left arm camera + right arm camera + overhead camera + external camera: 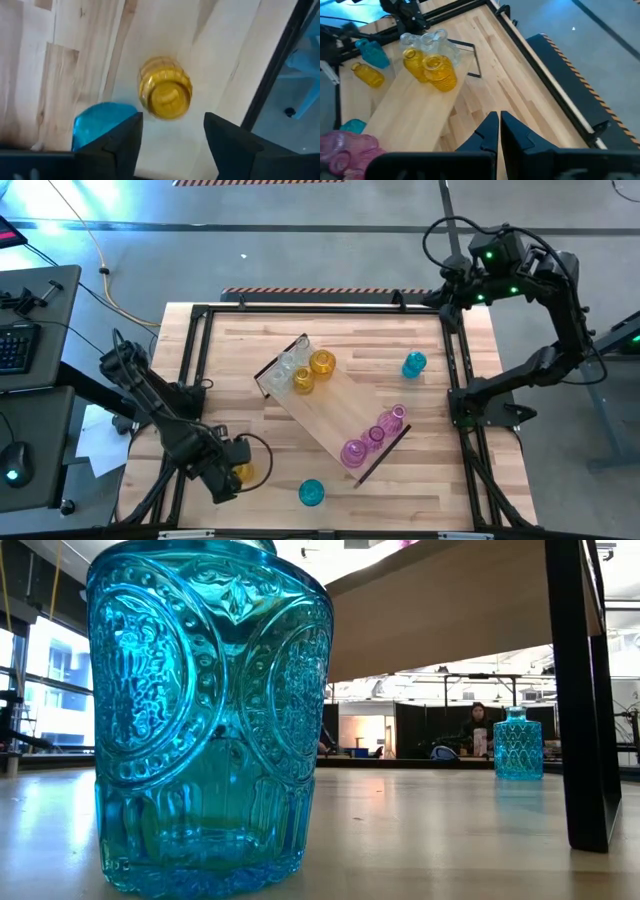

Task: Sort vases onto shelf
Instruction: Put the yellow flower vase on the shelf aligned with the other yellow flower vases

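Note:
A yellow vase [165, 95] stands on the tabletop near the front left, seen from above. My left gripper [172, 120] hangs over it, pointing down and open, one finger to each side and clear of the glass [243, 473]. A teal vase [311, 493] stands just to its right, close to the low camera [210, 720]. The shelf [330, 408] lies slantwise mid-table, carrying three clear vases [288, 363], two yellow vases [313, 370] and three pink vases [375, 436]. Another teal vase [414, 364] stands on the table at the right. My right gripper [499, 127] is shut, raised over the far right corner.
A black frame [190, 360] runs around the tabletop's edges. The shelf's dark end piece [585, 690] stands on the table near the front teal vase. A person [478, 725] sits far behind the table. Bare wood [380, 335] lies between the shelf and the far edge.

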Motion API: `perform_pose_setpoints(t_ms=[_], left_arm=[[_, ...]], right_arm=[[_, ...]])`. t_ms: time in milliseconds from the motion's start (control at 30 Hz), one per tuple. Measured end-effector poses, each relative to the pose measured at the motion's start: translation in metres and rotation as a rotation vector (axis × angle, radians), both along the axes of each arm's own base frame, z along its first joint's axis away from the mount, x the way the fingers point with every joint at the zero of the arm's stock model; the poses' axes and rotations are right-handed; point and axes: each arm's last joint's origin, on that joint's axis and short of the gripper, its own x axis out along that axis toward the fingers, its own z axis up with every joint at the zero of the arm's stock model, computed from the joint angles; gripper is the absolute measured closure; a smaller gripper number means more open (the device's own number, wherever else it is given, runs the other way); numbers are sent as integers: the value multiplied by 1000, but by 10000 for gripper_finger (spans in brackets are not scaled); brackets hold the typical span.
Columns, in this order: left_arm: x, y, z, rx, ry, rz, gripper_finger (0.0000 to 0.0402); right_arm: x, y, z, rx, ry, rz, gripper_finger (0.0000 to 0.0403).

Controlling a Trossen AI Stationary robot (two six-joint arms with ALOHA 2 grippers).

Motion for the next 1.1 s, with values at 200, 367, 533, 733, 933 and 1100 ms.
perform_pose_setpoints(t_ms=[200,367,533,733,933,1100], left_arm=[[1,4,-17,51,-20,-8,192],[-1,6,-24,70,-7,-16,194],[-2,7,-35,71,-1,-18,194],[0,4,-54,-18,-34,-12,194],[4,6,-57,-33,-50,-4,207],[6,10,-57,-21,-42,0,268]], right_arm=[[4,7,0,26,-6,18,403],[6,12,0,35,-7,30,403],[8,15,0,20,2,29,403],[9,17,0,18,5,19,403],[9,17,0,18,5,19,403],[9,17,0,18,5,19,403]])
